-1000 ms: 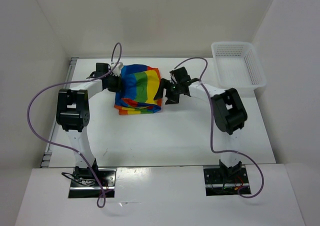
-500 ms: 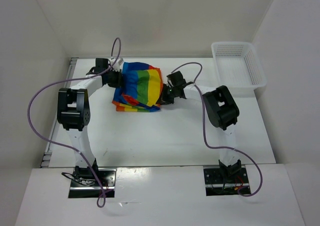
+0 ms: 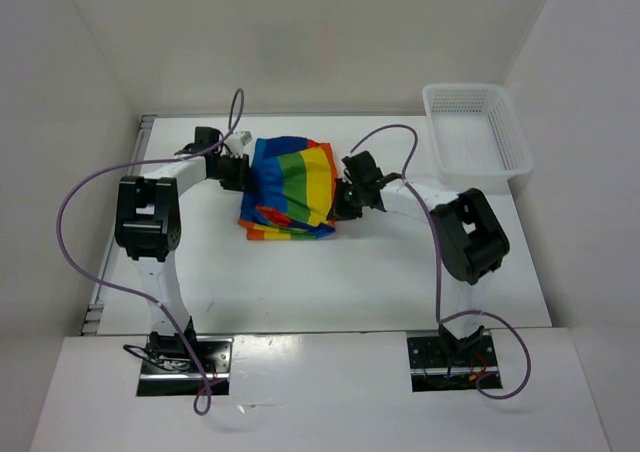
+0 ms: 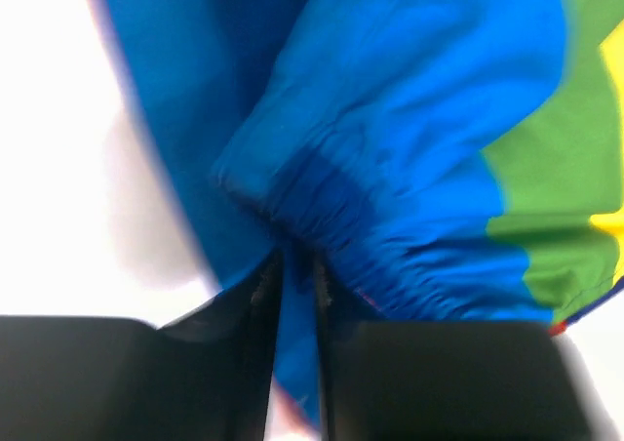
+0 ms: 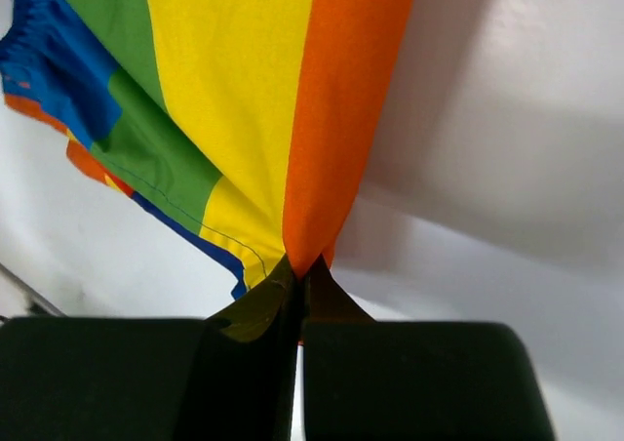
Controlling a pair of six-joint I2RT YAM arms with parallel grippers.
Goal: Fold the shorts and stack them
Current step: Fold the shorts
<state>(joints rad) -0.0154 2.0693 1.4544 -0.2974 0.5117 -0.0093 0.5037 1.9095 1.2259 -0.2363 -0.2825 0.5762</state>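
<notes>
The rainbow-striped shorts [image 3: 290,177] lie bunched at the back middle of the table, over a folded striped layer [image 3: 285,232]. My left gripper [image 3: 243,172] is at their left, blue edge. In the left wrist view its jaws stand slightly parted around the gathered blue waistband [image 4: 390,236], and through the narrow gap [image 4: 297,265] I see cloth below. My right gripper [image 3: 345,200] is at the right side of the shorts. In the right wrist view it [image 5: 300,265] is shut on the orange edge [image 5: 341,119], and the cloth hangs stretched from its tips.
A white mesh basket [image 3: 475,127] stands at the back right corner of the table. Purple cables loop over both arms. White walls close in the table at the left, back and right.
The right gripper came in from open and shut on the orange edge. The shorts shifted slightly right and nearer. The left jaws have parted a little at the blue waistband.
</notes>
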